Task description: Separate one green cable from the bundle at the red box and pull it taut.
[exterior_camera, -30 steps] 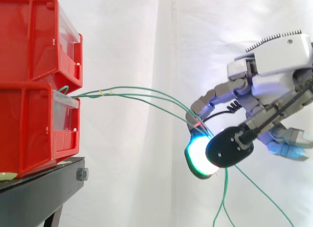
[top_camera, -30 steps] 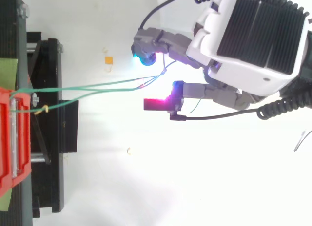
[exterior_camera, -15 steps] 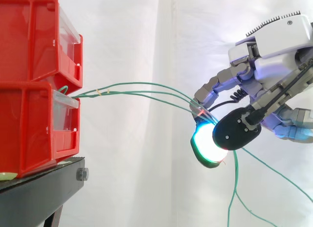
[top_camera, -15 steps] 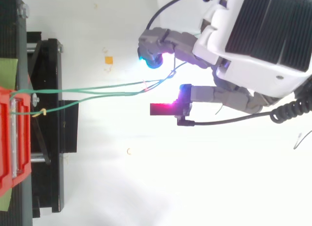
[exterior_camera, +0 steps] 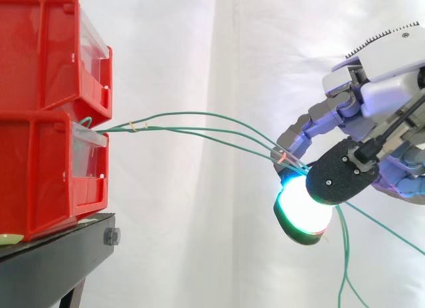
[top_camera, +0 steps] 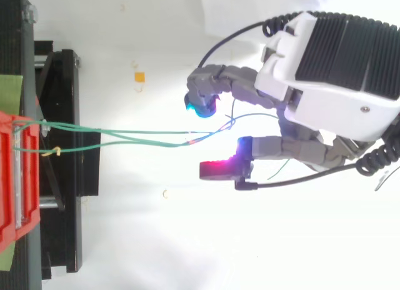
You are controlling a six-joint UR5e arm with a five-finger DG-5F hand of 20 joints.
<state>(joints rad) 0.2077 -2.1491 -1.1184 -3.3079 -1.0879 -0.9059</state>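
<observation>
Farther from the red bins (exterior_camera: 46, 122) than before, the fingers (exterior_camera: 300, 131) of the hand (exterior_camera: 382, 89) pinch the green cables (exterior_camera: 192, 113).

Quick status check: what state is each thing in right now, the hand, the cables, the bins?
hand, shut on the green cables, several pinched together.
green cables, slack, bowing from the lower red bin to the hand; none separated yet.
lower red bin, resting on the black stand, cables leaving the top of its front.
upper red bin, stacked on the lower one, untouched.
</observation>
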